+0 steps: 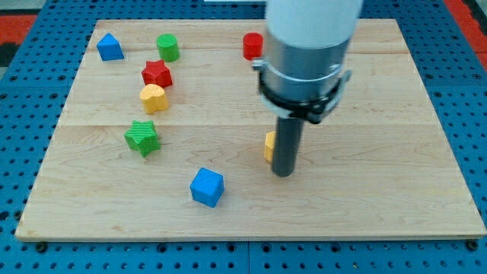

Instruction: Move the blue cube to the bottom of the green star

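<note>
Hovering over the middle of the wooden board (365,205), my tip (283,174) stood well to the view's right of the blue cube (207,187) and touched none of the task's blocks. I carry no claw, only a straight dark rod, so nothing about me could be called apart or clamped. Just behind the rod, on its left side, a yellow block (269,144) peeked out; most of it was hidden, and I could not tell its shape or whether the rod touched it.

The blue cube lay near the board's bottom edge, lower than the green star (142,138) and off to its right, with bare wood between the two. As I judged it, the task was at the approach step: the cube had not been brought under the star, and I was not yet in contact with it.

The next move, I reckoned, called for bringing my tip round to the cube's right face and pushing it towards the view's left until it sat directly below the star, close but not knocking it.

Further up the view's left stood a yellow block (153,98), a red star (157,74), a green cylinder (167,47) and a blue block (109,48); a red block (253,45) sat at the top, beside my arm. None lay in the likely path.
</note>
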